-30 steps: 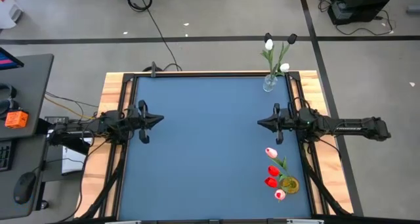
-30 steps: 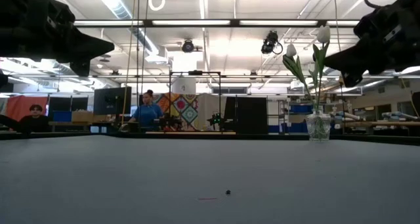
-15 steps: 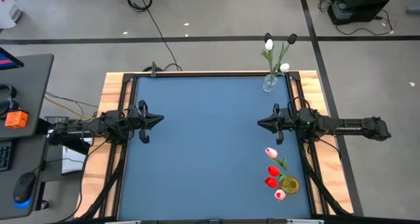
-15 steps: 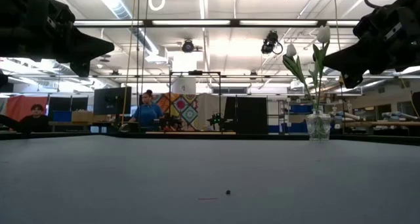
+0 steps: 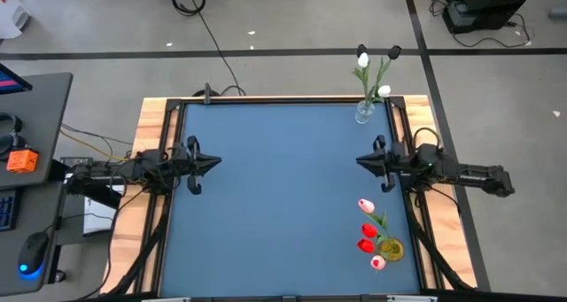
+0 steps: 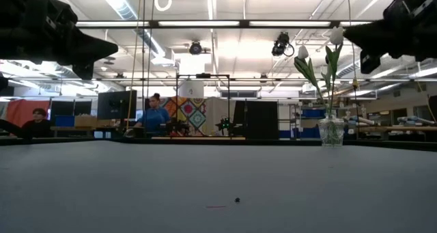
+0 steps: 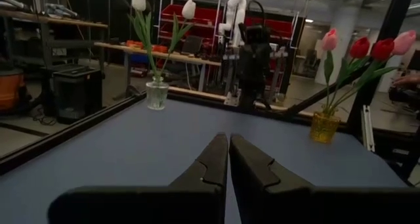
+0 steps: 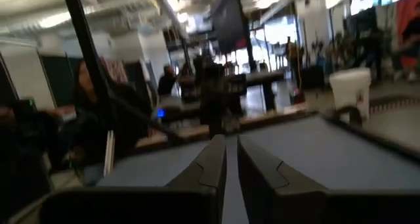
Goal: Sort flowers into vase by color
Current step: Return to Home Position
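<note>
Flowers (image 5: 366,245) on blue table (image 5: 275,205), workshop (image 6: 205,89) beyond

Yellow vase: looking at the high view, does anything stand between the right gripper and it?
Nothing visible does. In the high view only bare mat lies between the right gripper and the yellow vase; the nearest things are that vase's own flowers. The clear vase stands on the gripper's other side.

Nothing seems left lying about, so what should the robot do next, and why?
Probably draw the right gripper back toward its side: every flower stands in the yellow vase or clear vase, and the left gripper hangs shut, empty.
</note>
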Controlling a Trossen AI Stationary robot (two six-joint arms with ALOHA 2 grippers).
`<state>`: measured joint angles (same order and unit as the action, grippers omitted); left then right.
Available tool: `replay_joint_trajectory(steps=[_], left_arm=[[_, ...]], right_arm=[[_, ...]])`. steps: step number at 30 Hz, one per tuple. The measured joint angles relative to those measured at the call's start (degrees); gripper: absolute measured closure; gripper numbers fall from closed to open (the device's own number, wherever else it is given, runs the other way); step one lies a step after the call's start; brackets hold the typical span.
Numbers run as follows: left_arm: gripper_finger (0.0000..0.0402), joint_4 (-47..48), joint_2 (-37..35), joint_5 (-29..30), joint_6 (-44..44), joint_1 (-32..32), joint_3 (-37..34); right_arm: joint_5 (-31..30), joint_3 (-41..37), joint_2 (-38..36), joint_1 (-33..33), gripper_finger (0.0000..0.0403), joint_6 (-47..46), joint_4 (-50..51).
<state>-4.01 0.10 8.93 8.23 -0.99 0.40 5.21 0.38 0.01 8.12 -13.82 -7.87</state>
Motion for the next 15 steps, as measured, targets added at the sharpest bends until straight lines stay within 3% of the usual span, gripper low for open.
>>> replay_joint_trajectory(steps=[15], left_arm=[[0.0377, 1.16, 0.22, -0.2, 0.0, -0.13, 0.0]], right_arm=[[0.39, -0.01, 0.33, 0.65, 0.0355, 0.01, -6.63]])
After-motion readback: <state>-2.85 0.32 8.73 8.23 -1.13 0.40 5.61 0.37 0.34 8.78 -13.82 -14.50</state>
